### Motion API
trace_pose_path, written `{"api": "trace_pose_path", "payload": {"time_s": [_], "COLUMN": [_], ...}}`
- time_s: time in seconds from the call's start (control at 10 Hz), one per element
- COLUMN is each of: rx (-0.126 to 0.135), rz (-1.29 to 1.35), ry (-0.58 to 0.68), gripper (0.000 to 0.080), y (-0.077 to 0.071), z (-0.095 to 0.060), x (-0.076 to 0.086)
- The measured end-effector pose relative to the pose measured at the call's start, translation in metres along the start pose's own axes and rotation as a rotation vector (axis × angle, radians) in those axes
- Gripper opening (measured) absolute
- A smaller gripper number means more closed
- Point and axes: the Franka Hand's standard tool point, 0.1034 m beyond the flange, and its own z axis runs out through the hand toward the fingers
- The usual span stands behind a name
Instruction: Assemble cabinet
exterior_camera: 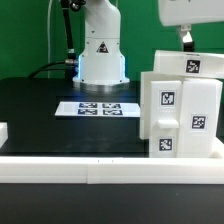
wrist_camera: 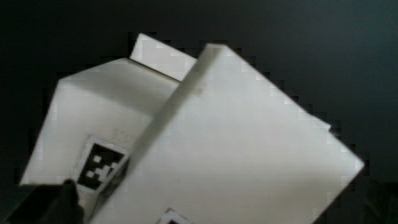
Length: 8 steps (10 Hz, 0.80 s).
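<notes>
The cabinet point(exterior_camera: 180, 105) is a large white box with black-and-white tags. It stands on the black table at the exterior view's right, close to the front rail. My gripper point(exterior_camera: 185, 40) hangs just above its top edge, under the white hand. In the wrist view the cabinet point(wrist_camera: 231, 140) fills most of the picture, tilted, with two tags point(wrist_camera: 102, 165) showing. My gripper point(wrist_camera: 214, 205) is there open, its dark fingers point(wrist_camera: 39, 200) far apart at the picture's edges. The white panel lies below and between them. I cannot tell whether the fingers touch it.
The marker board point(exterior_camera: 97, 108) lies flat on the black table in front of the robot base point(exterior_camera: 102, 60). A long low white rail point(exterior_camera: 90, 160) edges the table's front. A small white part point(exterior_camera: 3, 130) shows at the exterior view's left edge.
</notes>
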Motion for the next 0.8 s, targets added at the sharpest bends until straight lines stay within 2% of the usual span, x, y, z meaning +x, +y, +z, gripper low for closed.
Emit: {"api": "trace_pose_path", "payload": {"time_s": [0.1, 0.8], "rx": [-0.021, -0.016], "rz": [-0.131, -0.787], "ry": [-0.019, -0.021], "gripper": [0.0797, 0.0797], "y": [-0.0041, -0.0038], "z": [-0.0019, -0.0038], "x": [0.0025, 0.0089]}}
